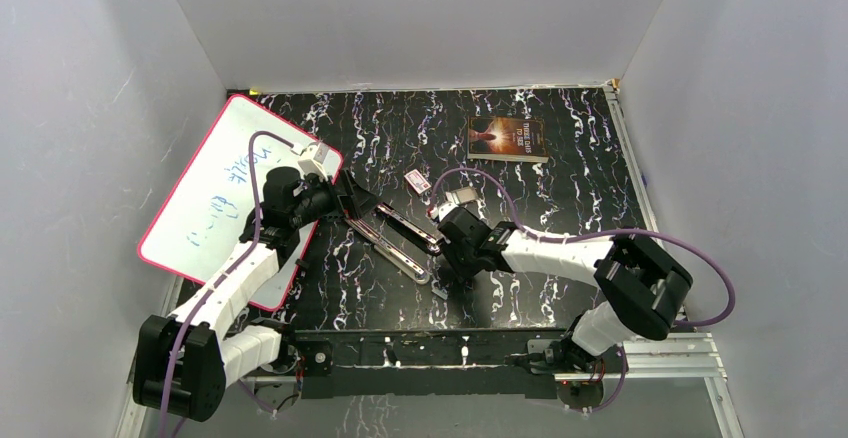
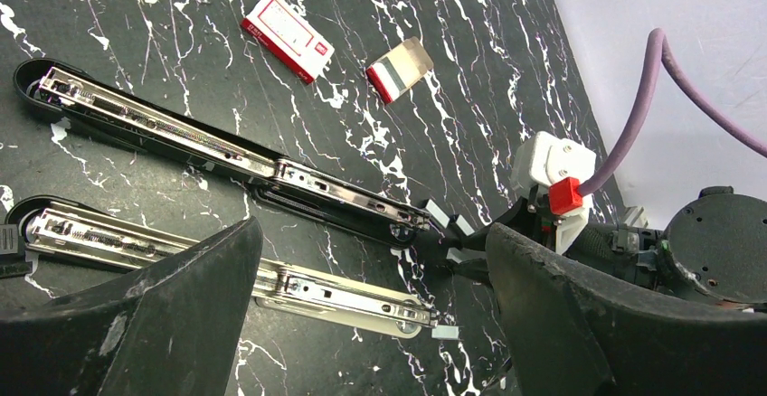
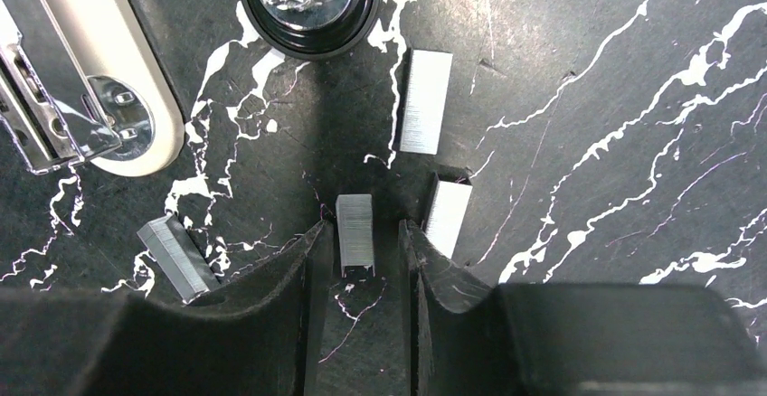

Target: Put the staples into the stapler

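Observation:
Two staplers lie opened flat side by side, a black one [image 1: 405, 226] [image 2: 226, 152] and a cream one [image 1: 395, 256] [image 2: 344, 295], both with bare magazine rails. Several short silvery staple strips lie by their right ends. My right gripper [image 1: 447, 263] [image 3: 360, 233] is low over the table and narrowly open, with one staple strip [image 3: 355, 230] between its fingertips and a gap on each side. Other strips [image 3: 425, 102] [image 3: 448, 217] [image 3: 176, 256] lie around it. My left gripper [image 1: 350, 198] [image 2: 371, 233] is wide open and empty above the staplers.
A red-and-white staple box [image 2: 288, 34] [image 1: 418, 182] and an opened box [image 2: 398, 69] lie behind the staplers. A whiteboard [image 1: 230, 188] lies at the left under the left arm, and a book [image 1: 507, 138] at the back right. White walls enclose the table.

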`<action>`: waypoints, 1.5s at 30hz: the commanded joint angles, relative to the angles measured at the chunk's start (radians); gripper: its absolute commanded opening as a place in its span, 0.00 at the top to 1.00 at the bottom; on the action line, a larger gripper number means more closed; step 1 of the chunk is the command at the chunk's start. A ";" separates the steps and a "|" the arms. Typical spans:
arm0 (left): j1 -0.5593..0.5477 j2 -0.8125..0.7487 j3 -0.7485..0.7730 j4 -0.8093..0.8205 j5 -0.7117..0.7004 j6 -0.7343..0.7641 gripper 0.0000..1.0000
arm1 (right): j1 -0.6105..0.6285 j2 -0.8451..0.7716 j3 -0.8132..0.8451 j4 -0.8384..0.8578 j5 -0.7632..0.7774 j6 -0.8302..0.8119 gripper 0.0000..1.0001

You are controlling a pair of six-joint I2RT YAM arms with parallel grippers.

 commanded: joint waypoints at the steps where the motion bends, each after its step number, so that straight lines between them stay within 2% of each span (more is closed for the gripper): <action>1: -0.002 -0.004 0.029 -0.005 0.010 0.018 0.07 | 0.016 0.013 0.025 -0.048 0.003 0.027 0.60; 12: -0.002 -0.007 0.027 -0.009 0.008 0.015 0.07 | 0.032 0.012 0.025 -0.066 0.002 0.053 0.63; 25: -0.002 0.000 0.026 -0.004 0.012 0.015 0.07 | 0.043 0.013 0.034 -0.113 0.003 0.096 0.63; 35: -0.002 -0.001 0.022 -0.005 0.014 0.011 0.07 | 0.046 0.028 0.038 -0.116 0.010 0.100 0.68; 41: -0.001 -0.006 0.023 0.002 0.011 0.011 0.07 | 0.049 0.019 0.045 -0.125 0.039 0.105 0.81; 45: -0.002 -0.023 0.023 0.051 0.018 -0.022 0.07 | 0.051 -0.083 0.065 -0.113 0.131 0.113 0.91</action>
